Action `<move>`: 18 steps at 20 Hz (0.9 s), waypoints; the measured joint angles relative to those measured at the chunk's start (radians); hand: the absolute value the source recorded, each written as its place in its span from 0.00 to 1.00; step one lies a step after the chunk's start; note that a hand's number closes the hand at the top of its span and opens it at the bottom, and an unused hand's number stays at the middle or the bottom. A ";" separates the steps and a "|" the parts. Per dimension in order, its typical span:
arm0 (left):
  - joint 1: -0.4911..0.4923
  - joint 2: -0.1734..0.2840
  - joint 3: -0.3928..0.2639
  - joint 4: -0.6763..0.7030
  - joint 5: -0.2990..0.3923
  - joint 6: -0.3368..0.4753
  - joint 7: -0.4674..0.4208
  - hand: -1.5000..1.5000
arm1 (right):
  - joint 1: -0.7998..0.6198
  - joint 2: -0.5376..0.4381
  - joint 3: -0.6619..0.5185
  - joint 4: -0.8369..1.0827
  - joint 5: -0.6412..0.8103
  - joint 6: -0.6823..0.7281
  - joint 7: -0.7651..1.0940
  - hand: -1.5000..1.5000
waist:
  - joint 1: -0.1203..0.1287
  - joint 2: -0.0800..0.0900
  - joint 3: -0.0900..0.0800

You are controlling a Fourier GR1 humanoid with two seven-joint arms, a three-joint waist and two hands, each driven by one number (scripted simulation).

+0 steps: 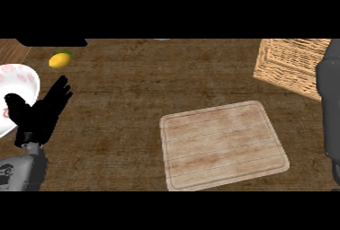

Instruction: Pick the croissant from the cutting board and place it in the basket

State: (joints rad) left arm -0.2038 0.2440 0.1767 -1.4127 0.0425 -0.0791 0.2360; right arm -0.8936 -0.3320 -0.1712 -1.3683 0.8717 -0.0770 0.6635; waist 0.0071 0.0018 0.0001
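The wooden cutting board (222, 146) lies on the counter right of centre with nothing on it. No croissant shows anywhere. The woven basket (289, 63) stands at the back right, its right part hidden behind my right forearm (328, 103). That forearm runs up along the right edge of the view, and its hand is out of sight. My left hand (40, 112) rests open at the left with its fingers pointing up and nothing in it.
A white plate with a pink pattern (16, 78) sits at the left edge, partly behind my left hand. A yellow-green fruit (60, 59) lies behind it. A dark object (51, 42) shows at the back left.
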 measured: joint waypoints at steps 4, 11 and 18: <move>-0.025 0.008 0.005 0.006 0.001 0.000 0.021 0.50 | 0.022 -0.050 -0.043 0.095 -0.030 -0.032 -0.111 1.00 | -0.001 0.000 0.000; -0.008 0.011 0.015 0.011 0.006 -0.014 0.004 0.50 | 0.040 -0.090 -0.126 0.289 -0.107 -0.135 -0.310 1.00 | 0.003 0.001 0.000; -0.019 -0.002 0.005 0.015 -0.009 -0.001 0.001 0.50 | 0.044 -0.101 -0.207 0.459 -0.119 -0.307 -0.366 0.00 | 0.006 0.003 0.000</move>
State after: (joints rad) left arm -0.2232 0.2422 0.1818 -1.3973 0.0330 -0.0800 0.2369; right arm -0.8496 -0.4335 -0.3783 -0.9091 0.7528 -0.3840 0.2975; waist 0.0136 0.0051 0.0006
